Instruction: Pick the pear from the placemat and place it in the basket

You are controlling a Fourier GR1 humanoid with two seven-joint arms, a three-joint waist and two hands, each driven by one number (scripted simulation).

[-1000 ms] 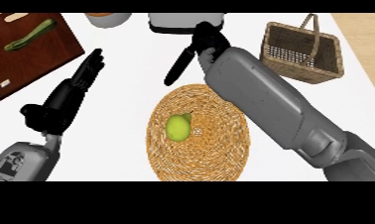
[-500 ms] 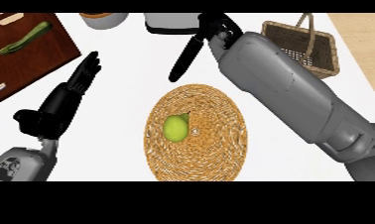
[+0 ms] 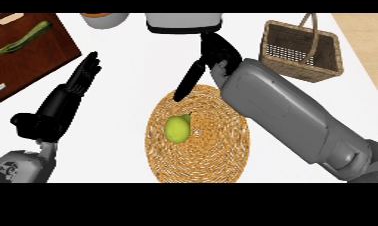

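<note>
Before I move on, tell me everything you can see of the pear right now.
The pear is yellow-green and smooth, with a short dark stem at its upper right end. It lies on its side on the round woven placemat, a little left of the mat's middle, and only the mat touches it. The right hand is above it, dark fingers pointing down toward the mat's top edge, clear of the fruit. The basket stands apart at the upper right.
</note>
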